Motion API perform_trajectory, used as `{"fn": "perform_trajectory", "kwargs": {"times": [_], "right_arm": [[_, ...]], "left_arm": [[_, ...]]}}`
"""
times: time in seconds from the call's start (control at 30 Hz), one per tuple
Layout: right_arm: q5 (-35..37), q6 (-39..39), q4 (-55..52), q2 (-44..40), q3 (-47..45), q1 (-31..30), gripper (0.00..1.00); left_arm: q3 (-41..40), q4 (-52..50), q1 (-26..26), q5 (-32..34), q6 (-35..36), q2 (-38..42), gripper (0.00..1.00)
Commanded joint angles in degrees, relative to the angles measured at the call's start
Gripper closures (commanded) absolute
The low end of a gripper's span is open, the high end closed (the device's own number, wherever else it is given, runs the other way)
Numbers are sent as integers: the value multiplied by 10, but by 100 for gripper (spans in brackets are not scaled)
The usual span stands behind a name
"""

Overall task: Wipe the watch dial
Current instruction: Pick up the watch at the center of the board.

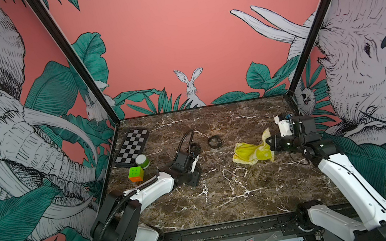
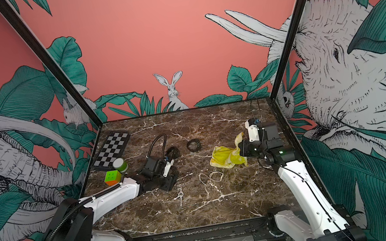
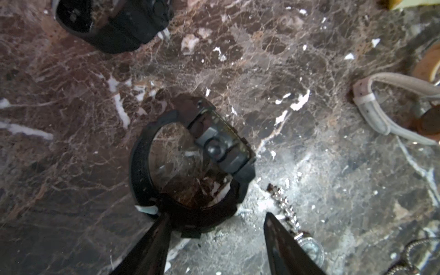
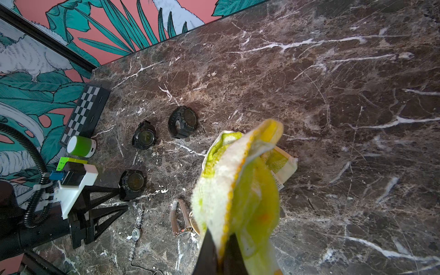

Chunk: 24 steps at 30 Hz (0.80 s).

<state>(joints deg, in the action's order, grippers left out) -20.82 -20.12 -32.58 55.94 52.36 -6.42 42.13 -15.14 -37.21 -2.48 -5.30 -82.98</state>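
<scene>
A black digital watch stands on its edge on the marble table, strap looped; in the right wrist view its dial faces the camera. My left gripper is low over it and open. One finger is at the strap and the other stands apart beside a chain. In both top views the left arm hides this watch. My right gripper is shut on a corner of a yellow cloth, which trails down onto the table to the right of the watches.
Two more black watches lie farther back. A tan-strap watch and a silver chain watch lie nearer the front. A chessboard, a green speaker and a puzzle cube stand at the left edge.
</scene>
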Motion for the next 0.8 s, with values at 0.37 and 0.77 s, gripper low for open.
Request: {"fn": "perform_trajectory", "kwargs": {"times": [0.37,0.77], "right_arm": [[-2,10,23,12,5,2,98],[5,15,15,7,9,3,98]], "left_arm": [[48,-33,-11,26,51,-36,40],[79,-11,-13,23,65,-96,48]]}}
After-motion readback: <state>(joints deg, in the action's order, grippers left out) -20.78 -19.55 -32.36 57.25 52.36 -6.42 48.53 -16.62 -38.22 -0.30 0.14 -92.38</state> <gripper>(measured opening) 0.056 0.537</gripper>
